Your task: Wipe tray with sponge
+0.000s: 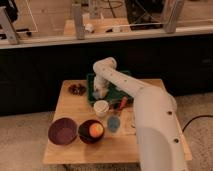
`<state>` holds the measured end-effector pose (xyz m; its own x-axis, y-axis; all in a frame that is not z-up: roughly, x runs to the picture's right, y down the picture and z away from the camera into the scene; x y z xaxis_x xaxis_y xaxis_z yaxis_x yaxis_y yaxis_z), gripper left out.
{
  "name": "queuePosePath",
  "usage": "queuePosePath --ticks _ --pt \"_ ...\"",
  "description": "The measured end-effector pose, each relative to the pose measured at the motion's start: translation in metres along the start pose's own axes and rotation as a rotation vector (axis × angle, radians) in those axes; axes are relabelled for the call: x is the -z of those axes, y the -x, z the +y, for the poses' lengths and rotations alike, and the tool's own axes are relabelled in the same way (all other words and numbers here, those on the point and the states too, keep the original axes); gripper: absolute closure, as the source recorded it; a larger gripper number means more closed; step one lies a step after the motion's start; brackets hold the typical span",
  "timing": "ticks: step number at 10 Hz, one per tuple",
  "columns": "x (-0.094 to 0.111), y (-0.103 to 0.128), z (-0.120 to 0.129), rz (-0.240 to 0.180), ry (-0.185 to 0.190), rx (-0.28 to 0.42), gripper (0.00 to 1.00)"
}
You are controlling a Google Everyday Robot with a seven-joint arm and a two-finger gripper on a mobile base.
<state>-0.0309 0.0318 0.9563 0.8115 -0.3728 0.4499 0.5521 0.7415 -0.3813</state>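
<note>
End effector (99,92) over tray's (114,95) left end — arm hides its middle.

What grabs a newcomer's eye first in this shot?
The big white arm fills the right foreground, stretched across the wooden table with its gripper down at the left end of the dark green tray at the back. Next comes the orange ball in a dark purple bowl near the front edge, beside an empty matching bowl.

No writing we can read

We make out no label, brand or number on the tray (121,93), the table (70,109) or the arm (150,117); the gripper (98,92) sits over the tray's left end.
</note>
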Motion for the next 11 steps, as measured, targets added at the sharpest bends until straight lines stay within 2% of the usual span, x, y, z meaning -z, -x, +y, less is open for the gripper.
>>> queuePosePath --ticks 3,6,9,11 --pt "0.004 -0.028 0.027 0.008 0.020 -0.075 1.00" --pt "0.003 -0.065 0.040 0.038 0.030 -0.156 1.00" --pt "-0.003 -0.071 0.016 0.039 0.014 -0.174 1.00" --pt "0.000 -0.054 -0.007 0.036 -0.011 -0.144 1.00"
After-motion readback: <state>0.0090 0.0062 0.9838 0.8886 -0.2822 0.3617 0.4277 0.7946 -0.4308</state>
